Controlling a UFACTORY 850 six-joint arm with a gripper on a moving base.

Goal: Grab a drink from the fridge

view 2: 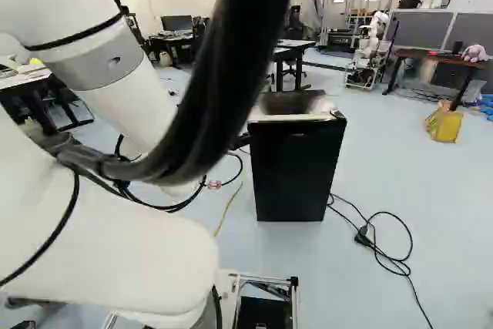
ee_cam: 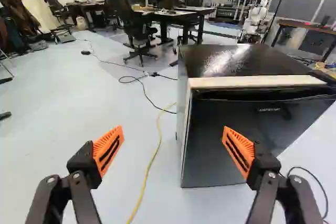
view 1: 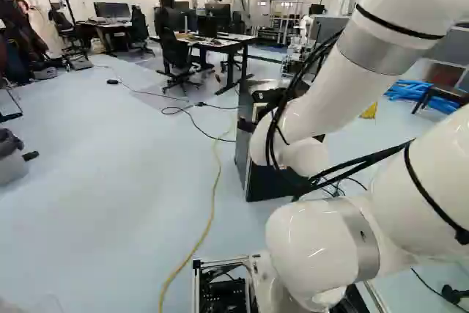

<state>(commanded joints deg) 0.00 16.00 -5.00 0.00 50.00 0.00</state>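
The small black fridge (view 1: 267, 181) stands on the floor ahead of the base, partly behind my arm in the left base view; its dark front (view 2: 289, 175) shows in the right base view. In the wrist view the fridge door (ee_cam: 220, 156) appears closed, with a pale strip between it and the glossy top. My gripper (ee_cam: 172, 148) is open, nothing between its orange pads. One finger shows against the door's face, the other against the floor beside the fridge. Neither touches the door. The arm hides most of the gripper in the base views. No drink shows.
A yellow cable (view 1: 214, 196) runs along the floor beside the fridge. A black cable (view 2: 385, 256) lies coiled on its other side. Desks (ee_cam: 173, 14) and an office chair (ee_cam: 137, 24) stand beyond. Another robot (view 2: 370, 48) and a yellow container (view 2: 444, 122) are farther off.
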